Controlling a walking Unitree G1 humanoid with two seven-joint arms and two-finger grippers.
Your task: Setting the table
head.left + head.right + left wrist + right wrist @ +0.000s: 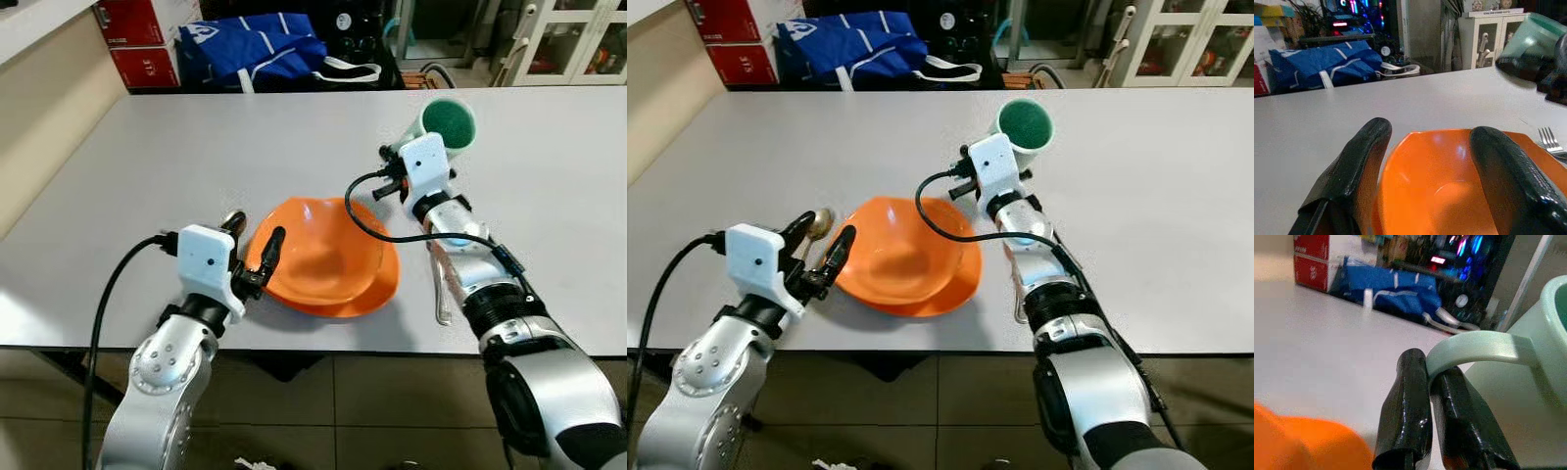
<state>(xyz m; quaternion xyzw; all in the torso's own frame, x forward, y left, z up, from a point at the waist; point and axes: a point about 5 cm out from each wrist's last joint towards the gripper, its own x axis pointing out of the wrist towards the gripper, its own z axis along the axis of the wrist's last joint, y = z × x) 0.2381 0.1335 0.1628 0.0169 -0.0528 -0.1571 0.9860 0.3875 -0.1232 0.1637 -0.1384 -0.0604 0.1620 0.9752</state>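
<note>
A: What is held at this moment?

B: A pale green ceramic mug (446, 124) is carried by its curved handle, which is pinched between the clenched fingers of the right gripper (1436, 396). The mug is seen tilted, its dark green inside turned toward the head camera, above the grey tabletop (196, 147) just beyond the orange plastic bowl (318, 250).

A: And the left gripper (257, 247)?

B: Its fingers are spread apart over the left rim of the bowl, which rests on an orange plate (377, 289). Nothing is grasped; whether the rim is touched cannot be told.

A: How should the mug be set down well?

B: It is judged that the mug should first be righted, so that the base is level, then lowered onto bare table to the right of the bowl and beyond it. The handle should be released only once the base is seen to rest flat.

A: What lies around?

B: A steel fork (441, 289) lies beside the plate under the right forearm, and a spoon (821, 221) sits by the left gripper. A blue bag (250, 47) and red boxes (142, 39) are placed beyond the far edge.

A: What stands in the way?

B: The black cable (367, 211) looped over the bowl may snag on its rim, and the fork could be brushed by the forearm.
</note>
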